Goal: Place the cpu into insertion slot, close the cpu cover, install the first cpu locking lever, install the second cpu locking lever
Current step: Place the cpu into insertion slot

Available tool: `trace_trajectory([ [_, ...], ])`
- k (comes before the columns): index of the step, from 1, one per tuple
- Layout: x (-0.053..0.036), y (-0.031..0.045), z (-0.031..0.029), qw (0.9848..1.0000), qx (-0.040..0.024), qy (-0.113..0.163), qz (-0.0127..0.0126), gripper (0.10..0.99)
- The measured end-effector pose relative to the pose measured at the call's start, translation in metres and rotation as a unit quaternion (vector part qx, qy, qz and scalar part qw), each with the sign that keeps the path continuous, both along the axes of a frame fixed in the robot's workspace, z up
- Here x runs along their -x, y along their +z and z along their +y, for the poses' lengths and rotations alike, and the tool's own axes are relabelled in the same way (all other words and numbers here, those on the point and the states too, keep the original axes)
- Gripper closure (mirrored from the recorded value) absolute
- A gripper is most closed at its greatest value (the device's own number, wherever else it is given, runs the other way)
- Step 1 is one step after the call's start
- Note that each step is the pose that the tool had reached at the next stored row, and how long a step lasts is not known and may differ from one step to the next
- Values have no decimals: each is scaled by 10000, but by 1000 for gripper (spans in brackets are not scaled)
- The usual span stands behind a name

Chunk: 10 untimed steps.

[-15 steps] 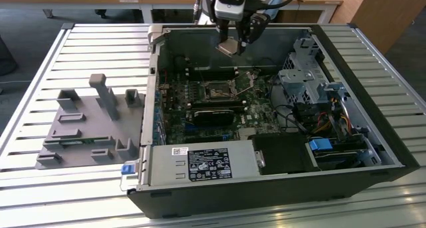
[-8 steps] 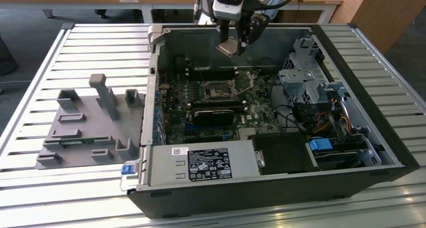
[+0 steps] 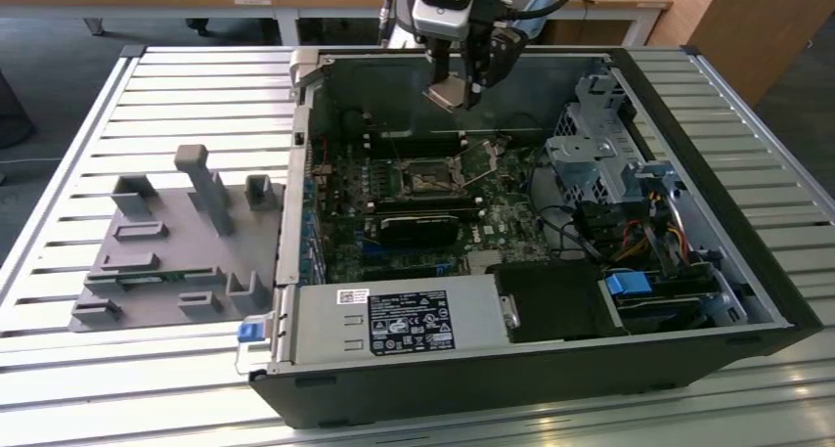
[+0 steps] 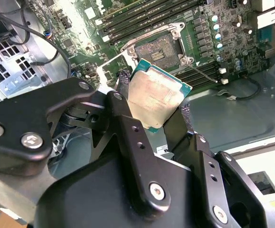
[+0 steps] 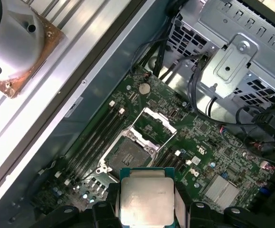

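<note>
Second wrist view gives me the chip [image 4: 158,97] close up. It is a thin, flat square with a dull silver-grey lid, a little smudged, on a green rim that shows along two edges. I judge it light and stiff, with a slick metal top and a delicate underside, so the bare edges are the only safe place to hold it. That is where the gripper [image 4: 156,102] has it, clenched on two opposite sides with the lid facing the camera.

In the exterior view the chip [image 3: 448,93] hangs in the air, tilted, under the gripper [image 3: 457,85]. It is above the far end of the open computer case [image 3: 730,271], at about 12 o'clock from the socket [image 3: 428,178] and well apart from it.

In the first wrist view the socket [image 5: 128,154] is a bare dark square inside a metal rim. The cover frame [image 5: 160,118] stands swung up from one of its sides, so nothing is seated yet. In the second wrist view a thin wire lever [image 4: 201,71] lies beside the socket [image 4: 158,52].

Green board [image 3: 509,222] and memory slots surround the socket. At 9 o'clock from the case, a grey parts fixture [image 3: 183,242] rests on the slatted table [image 3: 78,124].
</note>
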<state>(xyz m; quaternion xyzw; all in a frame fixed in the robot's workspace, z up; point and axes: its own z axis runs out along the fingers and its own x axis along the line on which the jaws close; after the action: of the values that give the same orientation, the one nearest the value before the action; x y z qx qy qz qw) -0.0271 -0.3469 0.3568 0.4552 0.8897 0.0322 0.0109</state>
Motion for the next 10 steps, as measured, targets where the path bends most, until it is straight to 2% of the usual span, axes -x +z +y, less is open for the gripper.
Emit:
trace_trajectory([
  [10,0,-4,1,9997,5,-247,0,545],
])
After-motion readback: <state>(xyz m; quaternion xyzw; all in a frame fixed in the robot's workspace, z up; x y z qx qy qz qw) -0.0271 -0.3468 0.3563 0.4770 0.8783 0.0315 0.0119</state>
